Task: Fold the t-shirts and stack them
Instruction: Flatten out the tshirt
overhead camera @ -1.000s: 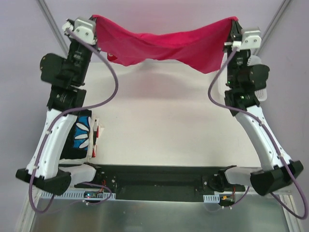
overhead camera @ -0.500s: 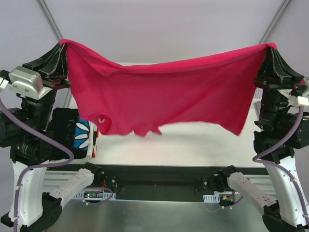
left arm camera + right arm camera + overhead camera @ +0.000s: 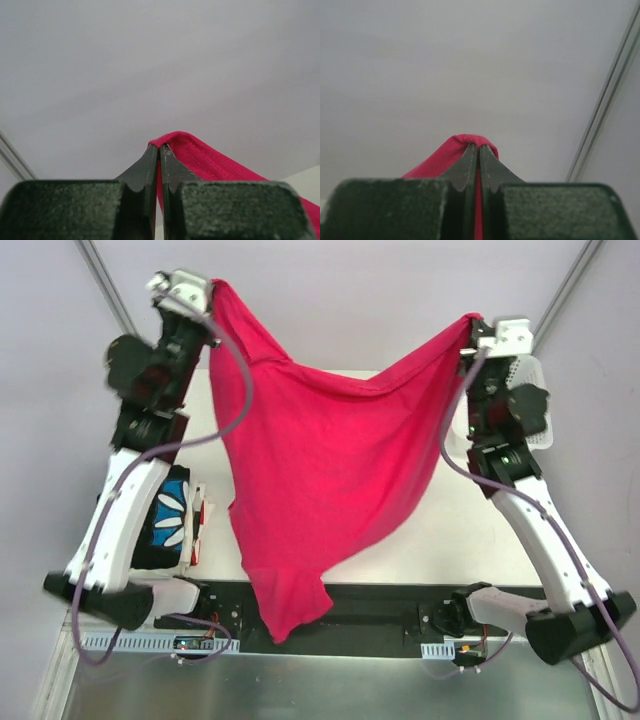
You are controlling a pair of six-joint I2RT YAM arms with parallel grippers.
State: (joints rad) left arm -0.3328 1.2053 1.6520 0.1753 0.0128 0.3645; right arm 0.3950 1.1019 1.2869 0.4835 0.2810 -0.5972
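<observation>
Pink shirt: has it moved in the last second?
Yes. The pink shirt now overlaps the black base rail in the top view; earlier it hung well short of it.

Top looks down; wrist cameras close on t-shirt (image 3: 330, 470).

My pink t-shirt (image 3: 320, 470) hangs up in the air, spread wide. My left gripper (image 3: 212, 285) pinches one corner and my right gripper (image 3: 472, 322) pinches another. It sags in the middle, and one long end dangles low. A folded black t-shirt (image 3: 170, 520) with blue-and-white print lies at my left, white and red cloth edges (image 3: 201, 525) beside it.
</observation>
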